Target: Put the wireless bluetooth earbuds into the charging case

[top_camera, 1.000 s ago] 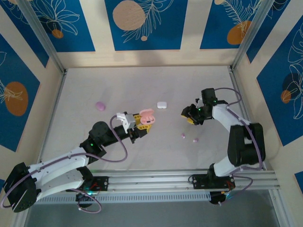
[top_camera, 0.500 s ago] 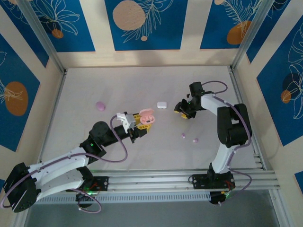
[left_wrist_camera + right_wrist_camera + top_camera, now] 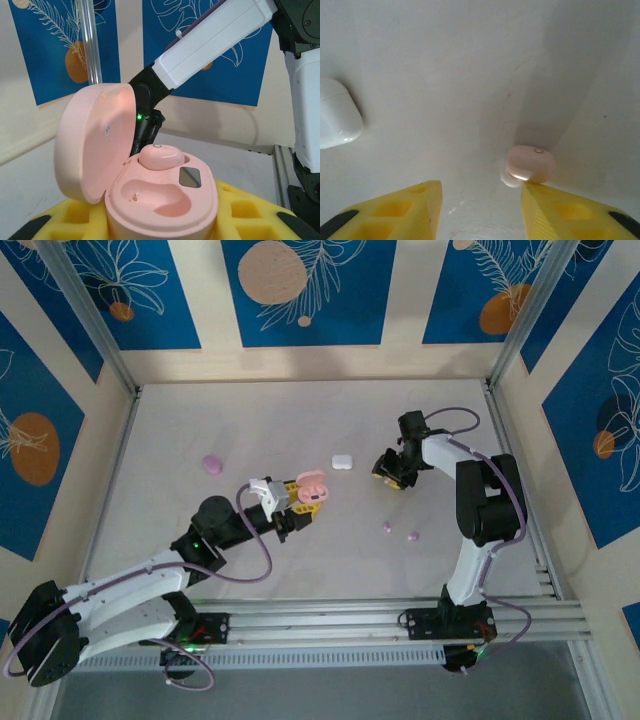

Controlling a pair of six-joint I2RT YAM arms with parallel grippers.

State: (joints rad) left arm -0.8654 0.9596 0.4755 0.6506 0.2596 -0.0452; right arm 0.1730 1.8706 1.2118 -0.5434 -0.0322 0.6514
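Seen from above, two white robot arms reach over a pale grey table [image 3: 250, 420] walled with blue and cream leaf-print panels. The left gripper [image 3: 298, 502] is near the middle of the table. Its yellow foam-padded fingers [image 3: 60, 222] are drawn in narrow, clamped on the base of a pale pink, rounded plastic charging case [image 3: 311, 488].

In the left wrist view the hinged lid [image 3: 95, 140] of this pink case stands open, tilted up on the left. One pale pink bean-shaped earbud [image 3: 160, 156] sits in the far socket. The near socket [image 3: 155, 197] is an open hollow.

The right gripper [image 3: 390, 470] is low over the table, right of centre and well apart from the pink case. In the right wrist view its two yellow fingers [image 3: 405, 210] stand wide apart with bare table between them, holding nothing. A second pale pink earbud [image 3: 530, 164] lies on the table just ahead of the finger on the right of that view, and appears to touch its tip.

A small glossy white rounded case [image 3: 342, 462] lies on the table between the two grippers, nearer the right one. Two tiny lilac earbuds [image 3: 387, 527] [image 3: 414, 536] lie near each other on the table, closer to the arm bases. A lilac pebble-shaped case [image 3: 211, 464] lies on the left part of the table, well apart from the rest
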